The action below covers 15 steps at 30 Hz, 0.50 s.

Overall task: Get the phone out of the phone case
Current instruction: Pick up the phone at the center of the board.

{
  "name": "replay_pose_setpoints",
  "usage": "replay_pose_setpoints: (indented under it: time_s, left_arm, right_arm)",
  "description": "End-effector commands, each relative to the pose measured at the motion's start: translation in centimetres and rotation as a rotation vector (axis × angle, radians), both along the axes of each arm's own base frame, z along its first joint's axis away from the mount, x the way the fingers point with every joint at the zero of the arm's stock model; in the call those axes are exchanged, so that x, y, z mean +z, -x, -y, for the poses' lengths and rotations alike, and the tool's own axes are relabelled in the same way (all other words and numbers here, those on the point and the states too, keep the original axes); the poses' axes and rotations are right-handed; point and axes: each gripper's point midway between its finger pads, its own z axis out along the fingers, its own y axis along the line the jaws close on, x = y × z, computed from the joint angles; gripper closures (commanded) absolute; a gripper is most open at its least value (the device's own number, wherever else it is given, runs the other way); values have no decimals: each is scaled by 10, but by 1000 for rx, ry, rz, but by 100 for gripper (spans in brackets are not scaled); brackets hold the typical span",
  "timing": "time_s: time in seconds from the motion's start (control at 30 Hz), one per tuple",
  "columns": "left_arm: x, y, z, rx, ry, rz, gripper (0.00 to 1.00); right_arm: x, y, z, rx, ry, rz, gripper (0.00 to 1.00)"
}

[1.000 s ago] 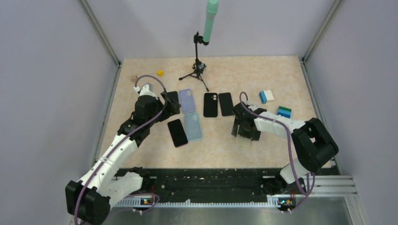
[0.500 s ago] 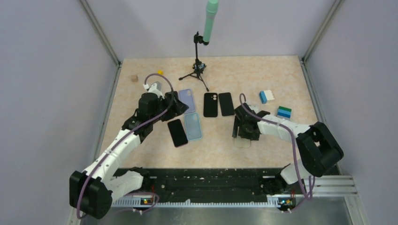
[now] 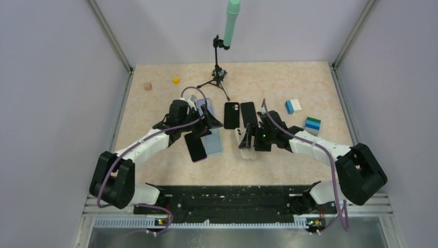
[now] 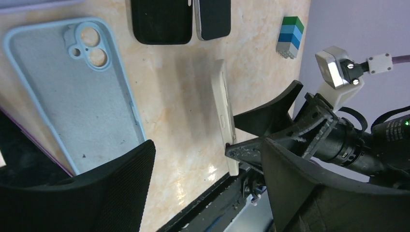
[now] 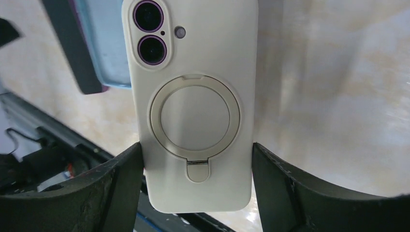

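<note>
A cream phone case (image 5: 196,96) with a ring stand holds the phone, whose camera lenses (image 5: 151,29) show through the cut-out. My right gripper (image 5: 197,154) is shut on the case's two long sides and holds it off the table, tilted on edge, at table centre (image 3: 245,139). In the left wrist view the cased phone (image 4: 223,111) appears edge-on, just ahead of my left gripper (image 4: 208,159). That gripper stands open with nothing between its fingers and is a short way left of the case in the top view (image 3: 209,123).
An empty light blue case (image 4: 72,92) lies under the left gripper, a black phone (image 3: 195,146) beside it. An empty black case and another black phone lie behind. A tripod (image 3: 219,77) stands at the back. Coloured blocks (image 3: 293,106) (image 3: 312,123) sit at right.
The right gripper has lifted the cream cased phone and carried it left toward centre. The left arm has swung right, over the blue case, toward it.
</note>
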Motion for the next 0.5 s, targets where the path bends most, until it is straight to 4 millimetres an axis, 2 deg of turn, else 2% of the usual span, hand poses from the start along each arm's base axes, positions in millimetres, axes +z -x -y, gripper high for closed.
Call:
replay_pose_setpoints:
  time_s: [0.0, 0.23, 0.47]
  left_arm:
    - [14, -3, 21, -28, 99, -6, 20]
    - [-8, 2, 35, 0, 108, -110, 21]
    - [-18, -3, 32, 65, 77, -121, 26]
  right_arm:
    - [49, -10, -54, 130, -299, 105, 44]
    - [56, -16, -80, 185, -413, 116, 45]
    - [60, -11, -92, 243, -440, 123, 44]
